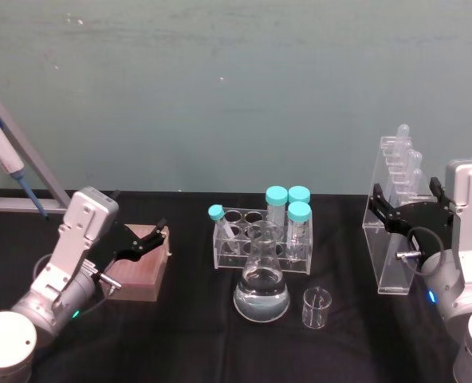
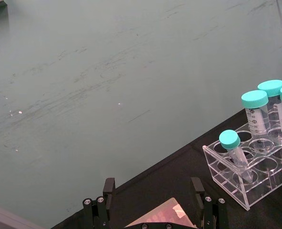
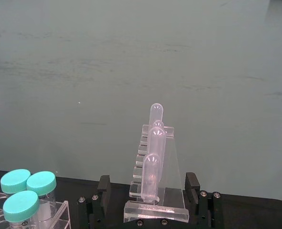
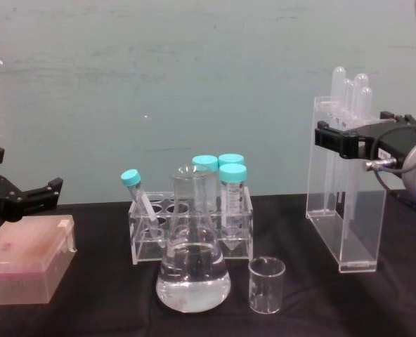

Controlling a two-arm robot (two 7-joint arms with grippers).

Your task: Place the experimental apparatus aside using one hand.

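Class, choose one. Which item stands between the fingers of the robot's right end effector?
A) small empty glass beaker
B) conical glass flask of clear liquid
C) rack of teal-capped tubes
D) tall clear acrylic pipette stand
D: the black right end effector brackets the tall clear acrylic pipette stand.

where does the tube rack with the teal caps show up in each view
Head view: tube rack mid-picture, just behind the conical flask.
Left wrist view: rack at the lower right.
Right wrist view: rack in the lower left corner, with the pipette stand beside it.
Chest view: rack at the centre, behind the flask.
Shared landmark: the green wall behind it.
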